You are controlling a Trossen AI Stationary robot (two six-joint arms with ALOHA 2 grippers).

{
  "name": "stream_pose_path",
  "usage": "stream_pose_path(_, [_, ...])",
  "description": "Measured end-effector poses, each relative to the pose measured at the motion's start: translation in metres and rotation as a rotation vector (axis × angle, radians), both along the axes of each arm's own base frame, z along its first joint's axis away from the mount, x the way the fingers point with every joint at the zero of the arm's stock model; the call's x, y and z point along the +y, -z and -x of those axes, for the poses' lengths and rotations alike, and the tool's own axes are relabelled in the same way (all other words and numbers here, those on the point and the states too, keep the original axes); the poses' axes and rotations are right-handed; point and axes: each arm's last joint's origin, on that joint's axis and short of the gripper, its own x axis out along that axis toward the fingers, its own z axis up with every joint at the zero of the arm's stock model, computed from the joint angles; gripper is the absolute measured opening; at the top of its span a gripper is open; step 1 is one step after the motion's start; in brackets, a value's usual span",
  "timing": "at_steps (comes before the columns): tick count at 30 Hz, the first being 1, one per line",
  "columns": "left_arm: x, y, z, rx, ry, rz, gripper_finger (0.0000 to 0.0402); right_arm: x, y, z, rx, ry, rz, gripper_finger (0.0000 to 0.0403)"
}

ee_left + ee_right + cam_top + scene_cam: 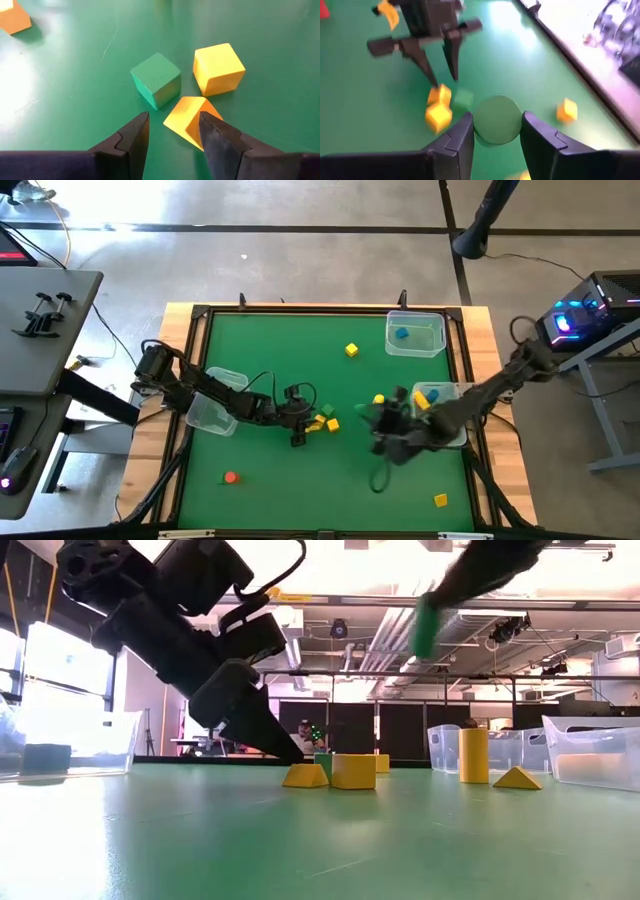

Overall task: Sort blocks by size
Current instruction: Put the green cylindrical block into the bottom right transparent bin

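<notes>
We see the left gripper [172, 131], fingers parted and empty, low over a matte yellow wedge [190, 120], green cube [156, 80] and yellow cube [218, 68] mid-bench. The right gripper [496, 131] pinches a smooth green cylinder [496, 119] above the green felt bench [290, 340].

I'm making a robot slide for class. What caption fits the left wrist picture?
Open left gripper hovers by a yellow wedge, next to a green cube and yellow cube.

The yellow wedge [192, 121] is partly hidden behind the left gripper [172, 132].
</notes>
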Motion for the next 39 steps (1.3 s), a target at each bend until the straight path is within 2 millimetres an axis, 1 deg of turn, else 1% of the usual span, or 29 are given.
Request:
stream_pose_path(3, [0.000,0.000,0.000,0.001,0.000,0.000,0.0158,0.002,-0.009,0.035,0.021,0.069,-0.091,0.0126])
stream_pose_path(6, [0.000,0.000,0.000,0.000,0.000,-0.001,0.0158,0.000,-0.010,0.065,0.100,0.154,-0.178,0.0126])
stream_pose_path(9, [0.000,0.000,0.000,-0.001,-0.001,-0.001,0.0158,-0.003,-0.009,0.087,0.191,0.269,-0.234,0.0126])
stream_pose_path(12, [0.000,0.000,0.000,-0.001,-0.001,-0.001,0.0158,-0.005,-0.007,0.101,0.272,0.377,-0.263,0.0126])
stream_pose_path(15, [0.000,0.000,0.000,-0.002,-0.001,-0.001,0.0158,-0.006,-0.008,0.109,0.289,0.451,-0.277,0.0126])
stream_pose_path(18, [0.000,0.000,0.000,-0.003,-0.001,-0.001,0.0158,-0.005,-0.007,0.112,0.298,0.498,-0.314,0.0126])
stream_pose_path(25, [0.000,0.000,0.000,-0.003,-0.001,-0.002,0.0158,-0.004,-0.005,0.114,0.295,0.517,-0.333,0.0126])
stream_pose_path(27, [0.000,0.000,0.000,-0.003,-0.001,-0.002,0.0158,-0.006,0.003,0.116,0.295,0.532,-0.341,0.0126])
stream_pose_path(32, [0.000,0.000,0.000,-0.001,0.004,-0.008,0.0158,-0.013,0.031,0.126,0.331,0.564,-0.410,0.0126])
stream_pose_path(36, [0.000,0.000,0.000,-0.001,0.006,-0.009,0.0158,-0.017,0.048,0.129,0.297,0.543,-0.489,0.0126])
stream_pose_path(39, [0.000,0.000,0.000,-0.001,0.005,-0.009,0.0158,-0.022,0.058,0.134,0.281,0.547,-0.514,0.0126])
